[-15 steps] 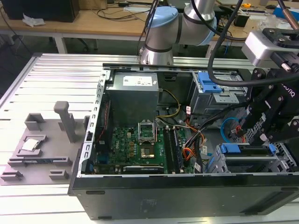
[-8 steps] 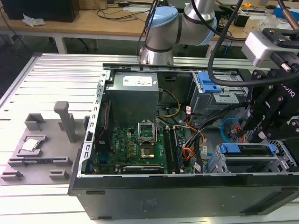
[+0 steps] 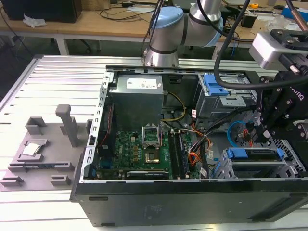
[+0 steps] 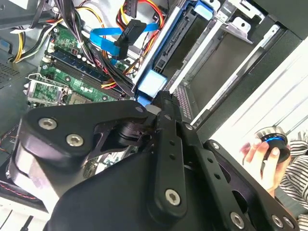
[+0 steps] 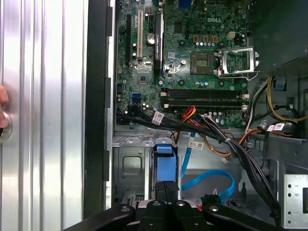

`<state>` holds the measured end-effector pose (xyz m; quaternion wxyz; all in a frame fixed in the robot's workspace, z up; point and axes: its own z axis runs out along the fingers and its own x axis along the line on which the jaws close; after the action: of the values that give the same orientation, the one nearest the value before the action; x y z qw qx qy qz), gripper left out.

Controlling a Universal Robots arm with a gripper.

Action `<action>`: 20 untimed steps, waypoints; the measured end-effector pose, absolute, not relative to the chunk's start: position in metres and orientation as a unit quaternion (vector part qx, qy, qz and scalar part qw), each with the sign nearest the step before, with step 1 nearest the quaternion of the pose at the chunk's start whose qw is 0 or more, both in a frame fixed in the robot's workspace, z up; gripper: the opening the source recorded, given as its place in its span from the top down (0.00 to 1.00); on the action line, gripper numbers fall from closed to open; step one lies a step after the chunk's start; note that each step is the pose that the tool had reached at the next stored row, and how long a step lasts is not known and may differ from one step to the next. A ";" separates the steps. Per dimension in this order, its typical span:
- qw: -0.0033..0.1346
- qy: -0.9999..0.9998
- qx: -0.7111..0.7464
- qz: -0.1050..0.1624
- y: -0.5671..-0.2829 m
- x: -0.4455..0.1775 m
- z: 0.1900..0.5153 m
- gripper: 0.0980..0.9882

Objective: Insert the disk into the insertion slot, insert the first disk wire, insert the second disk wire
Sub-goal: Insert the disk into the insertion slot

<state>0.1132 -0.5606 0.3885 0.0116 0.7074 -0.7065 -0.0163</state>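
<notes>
Pincer: we see the pincer (image 5: 166,188) narrow, its fingers pressed together with nothing clamped that we can make out. The tips are right at the disk's blue tab; we cannot tell if they touch.
Disk: the disk (image 3: 254,154), in its blue caddy, stands on edge inside the insertion slot (image 3: 222,169), directly under the pincer in the exterior view.
Slot: silver perforated cage in the case corner nearest the pincer, with the disk in its bay.
Case: the computer case (image 3: 192,197) lies open on the bench (image 3: 57,82). It holds the motherboard (image 3: 144,149), the power supply (image 3: 137,91) and the grey cage (image 3: 221,96) with a blue latch, all further from the pincer than the disk.
Wires: a blue flat cable (image 5: 211,180) loops just beside the pincer, with a black plug (image 4: 129,32) close to it. A black wire bundle (image 5: 240,154) runs between the pincer and the motherboard.
In the way: the arm's black hose (image 3: 231,53) crosses in front of the grey cage in the exterior view.
Fixture: a grey fixture (image 3: 43,149) sits on the bench, well apart from the pincer, across the case.
Second wrist view adds: a person's hand (image 4: 260,155) on a blue-ringed knob (image 4: 275,142), outside the case near the pincer.
First wrist view adds: the blue tab head-on, just beyond the tips.
</notes>
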 end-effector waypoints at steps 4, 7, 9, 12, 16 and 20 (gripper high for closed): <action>0.011 -0.707 0.707 -0.016 -0.561 0.113 0.388 0.99; 0.012 -0.707 0.707 -0.016 -0.561 0.116 0.384 0.99; 0.012 -0.707 0.707 -0.016 -0.561 0.121 0.381 0.99; 0.012 -0.707 0.707 -0.017 -0.561 0.134 0.376 0.99; 0.012 -0.707 0.707 -0.017 -0.561 0.137 0.370 0.99; 0.012 -0.707 0.707 -0.017 -0.561 0.137 0.370 0.99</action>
<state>0.1373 -0.5605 0.3702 0.0119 0.7074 -0.7065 -0.0166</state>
